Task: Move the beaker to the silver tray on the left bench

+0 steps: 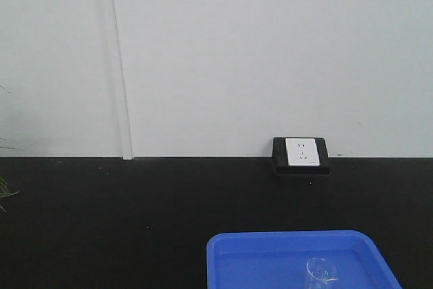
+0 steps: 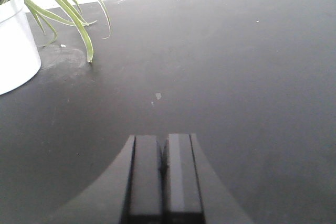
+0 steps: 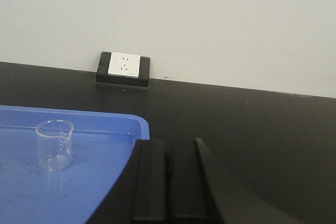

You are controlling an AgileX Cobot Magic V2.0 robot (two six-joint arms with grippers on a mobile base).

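The small clear glass beaker (image 3: 54, 145) stands upright inside a blue plastic tub (image 3: 105, 129). It also shows at the bottom edge of the front view (image 1: 321, 275). My right gripper (image 3: 169, 142) is shut and empty, to the right of the beaker by the tub's right rim. My left gripper (image 2: 163, 139) is shut and empty above bare black bench top. The silver tray and the left bench are out of view.
This black bench (image 1: 135, 214) has a white wall socket (image 1: 301, 152) at its back edge, also in the right wrist view (image 3: 123, 64). A white pot with a green striped plant (image 2: 16, 40) stands at the far left of the left wrist view.
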